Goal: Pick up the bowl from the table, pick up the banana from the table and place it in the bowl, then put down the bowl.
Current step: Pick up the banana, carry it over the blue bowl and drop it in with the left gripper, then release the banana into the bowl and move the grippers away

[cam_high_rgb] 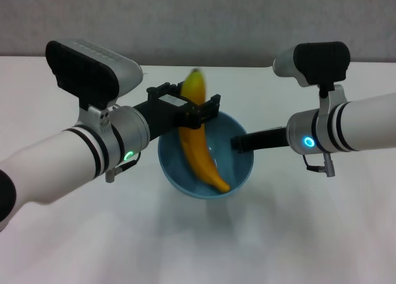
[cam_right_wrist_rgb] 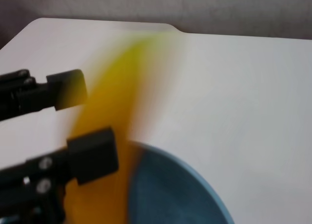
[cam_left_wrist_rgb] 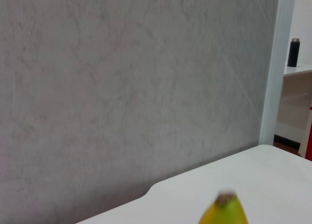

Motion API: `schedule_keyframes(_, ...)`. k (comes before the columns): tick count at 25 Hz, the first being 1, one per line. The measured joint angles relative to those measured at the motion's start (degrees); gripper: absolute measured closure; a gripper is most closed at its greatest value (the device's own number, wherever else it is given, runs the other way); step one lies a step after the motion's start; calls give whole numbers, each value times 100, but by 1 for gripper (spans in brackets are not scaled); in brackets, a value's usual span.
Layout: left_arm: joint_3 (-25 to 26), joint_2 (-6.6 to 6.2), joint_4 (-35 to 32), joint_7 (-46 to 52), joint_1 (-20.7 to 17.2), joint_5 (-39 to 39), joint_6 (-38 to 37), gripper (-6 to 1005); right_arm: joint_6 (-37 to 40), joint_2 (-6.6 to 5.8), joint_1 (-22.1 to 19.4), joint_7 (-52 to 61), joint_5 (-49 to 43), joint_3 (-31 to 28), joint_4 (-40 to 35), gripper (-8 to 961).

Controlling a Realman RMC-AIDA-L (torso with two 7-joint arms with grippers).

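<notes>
Arms enter the head view from both sides and meet at centre frame above the white table (cam_high_rgb: pixel 260 247). From the left edge, the left arm reaches in, and the left gripper (cam_high_rgb: pixel 199 109) has its black fingers standing apart on either side of the banana (cam_high_rgb: pixel 199 145), which appears blurred. The banana leans steeply, its lower end resting inside the light-blue bowl (cam_high_rgb: pixel 241 166) and its upper end rising above the far rim, just beyond the fingers. Whether the fingers press the fruit cannot be told for sure; the gap between them looks wider than the banana. Right of centre, the right gripper (cam_high_rgb: pixel 238 143) meets the bowl's right rim, its dark tips closed on that rim. The bowl sits at centre frame; whether it touches the table cannot be told.

In the left wrist view the banana's tip shows at the bottom edge before a grey wall (cam_left_wrist_rgb: pixel 122 87).
</notes>
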State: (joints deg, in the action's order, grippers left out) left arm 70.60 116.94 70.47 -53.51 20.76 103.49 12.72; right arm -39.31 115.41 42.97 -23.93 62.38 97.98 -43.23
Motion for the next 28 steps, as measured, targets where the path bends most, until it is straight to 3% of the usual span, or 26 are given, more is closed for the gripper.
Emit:
schedule_keyframes(1, -21, -1, 0, -2, -8, -1, -16, 469, 1, -2, -4, 0, 1, 0, 0, 925)
schedule_keyframes(3, -53, -3, 0, -10, -16, -2, -45, 221, 11, -2, -19, -2, 2, -31, 2, 925)
schedule_keyframes(14, -2, -38, 330, -17, -245, -126, -25, 97, -14, -30, -64, -54, -50, -434, 376, 925)
schedule_keyframes(18, 12, -42, 410, -18, -355, -125, 0, 97, -26, -42, -115, -111, -58, -572, 386, 925)
schedule_keyframes(28, 747, -43, 325, -122, -562, -438, 190, 96, -32, -54, -289, -393, -76, -991, 530, 926)
